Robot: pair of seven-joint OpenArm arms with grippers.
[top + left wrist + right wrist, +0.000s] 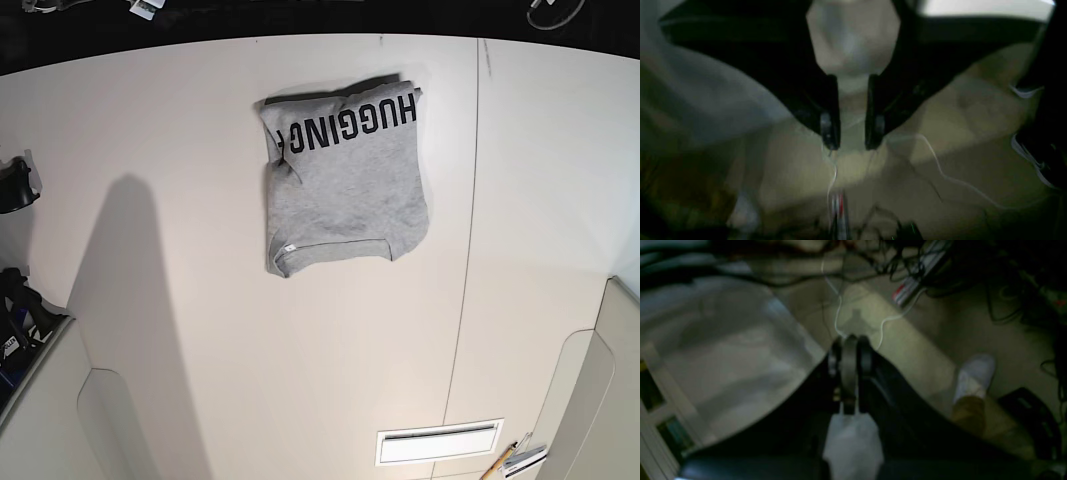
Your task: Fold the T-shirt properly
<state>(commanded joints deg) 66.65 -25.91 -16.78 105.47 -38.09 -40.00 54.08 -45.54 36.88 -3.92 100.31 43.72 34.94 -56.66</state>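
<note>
The T-shirt (345, 175) lies folded on the white tabletop (200, 300), in the far middle part of it in the base view, just left of the thin seam (465, 250) that runs across the surface. Neither arm reaches into the base view, so the shirt lies well apart from both sets of fingers, and nothing touches it.

In the left wrist view the left gripper (852, 145) hangs over a dim floor (957, 173) strewn with a pale cable (940, 170). Its dark fingers (830, 130) stand apart with a clear gap between them, holding nothing. In the right wrist view the right gripper (850, 350) has its fingers (867, 356) pressed close together, with no cloth seen between them. That view is blurred and dark, with a white shoe (973, 376) on the floor to the right of the gripper.

The shirt is light heather grey, folded into a compact, roughly square packet. Black block lettering reading "HUGGING" runs along its far edge, upside down in the base view. The near edge shows a stitched hem with a small white tag near its left corner. The left edge has a slight crease below the lettering, and the surface is otherwise fairly smooth.
</note>
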